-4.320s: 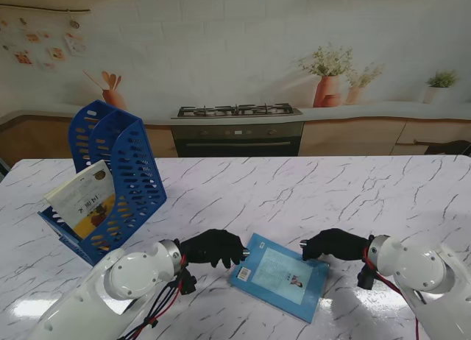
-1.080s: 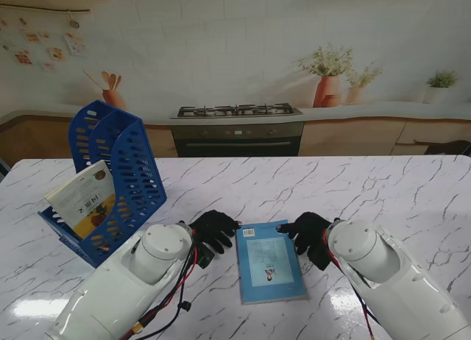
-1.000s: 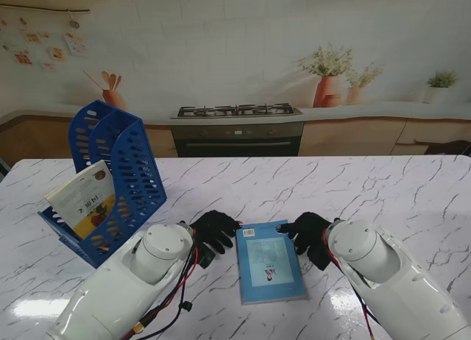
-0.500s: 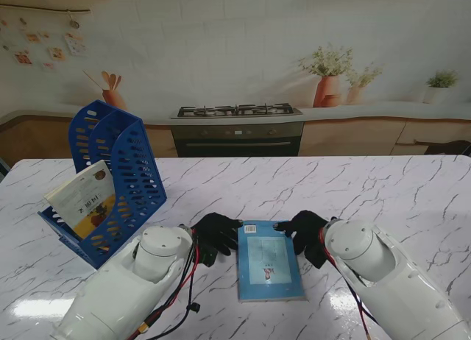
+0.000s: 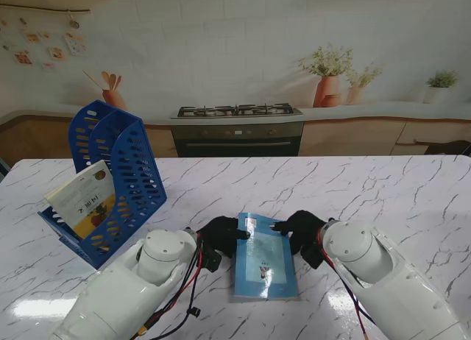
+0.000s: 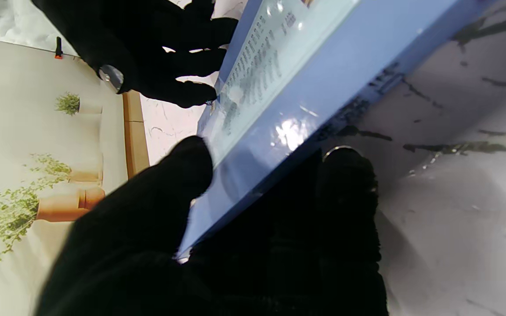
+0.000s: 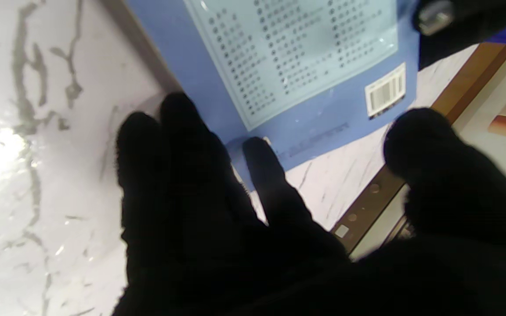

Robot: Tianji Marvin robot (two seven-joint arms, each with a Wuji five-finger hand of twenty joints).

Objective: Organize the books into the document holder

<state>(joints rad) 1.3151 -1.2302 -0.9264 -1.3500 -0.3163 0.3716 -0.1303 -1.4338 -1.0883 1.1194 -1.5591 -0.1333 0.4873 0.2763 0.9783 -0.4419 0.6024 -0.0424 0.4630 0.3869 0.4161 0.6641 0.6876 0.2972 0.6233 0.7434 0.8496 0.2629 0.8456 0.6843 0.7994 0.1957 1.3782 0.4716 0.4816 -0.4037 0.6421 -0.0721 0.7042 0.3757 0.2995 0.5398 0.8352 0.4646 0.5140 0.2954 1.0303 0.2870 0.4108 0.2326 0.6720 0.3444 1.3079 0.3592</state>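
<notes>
The thin blue paperback book (image 5: pixel 266 255) sits tilted between both black-gloved hands on the white marbled surface (image 5: pixel 353 196). The left hand (image 5: pixel 221 235) pinches its edge, thumb on the cover, fingers (image 6: pixel 345 184) underneath. The right hand (image 5: pixel 303 231) rests its spread fingers (image 7: pixel 262 162) against the opposite edge. The blue perforated plastic document holder (image 5: pixel 110 174) stands well off beyond the left hand.

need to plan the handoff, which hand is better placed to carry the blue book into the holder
Left. The left hand already pinches the blue book by its edge, and the document holder stands on that side.
</notes>
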